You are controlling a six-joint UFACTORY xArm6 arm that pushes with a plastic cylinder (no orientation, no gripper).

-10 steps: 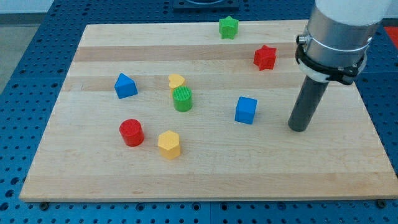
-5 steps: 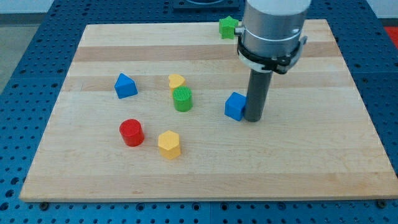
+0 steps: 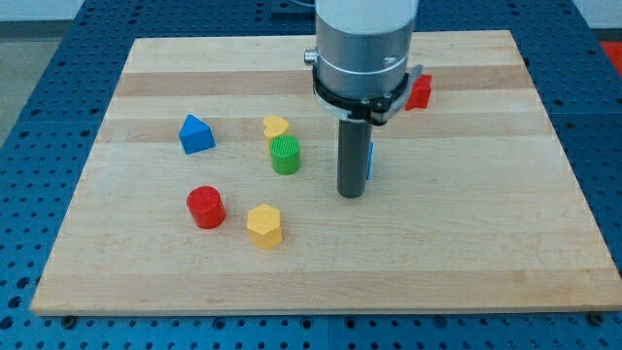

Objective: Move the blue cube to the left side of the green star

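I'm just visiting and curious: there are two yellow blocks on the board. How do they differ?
The yellow heart has a lobed, pointed outline; the yellow hexagonal block has flat sides. The heart looks smaller than the hexagonal block. The heart sits higher in the view, close above the green cylinder; the hexagonal block lies lower, to the right of the red cylinder. Both are yellow, and both lie to the view's left of my tip.
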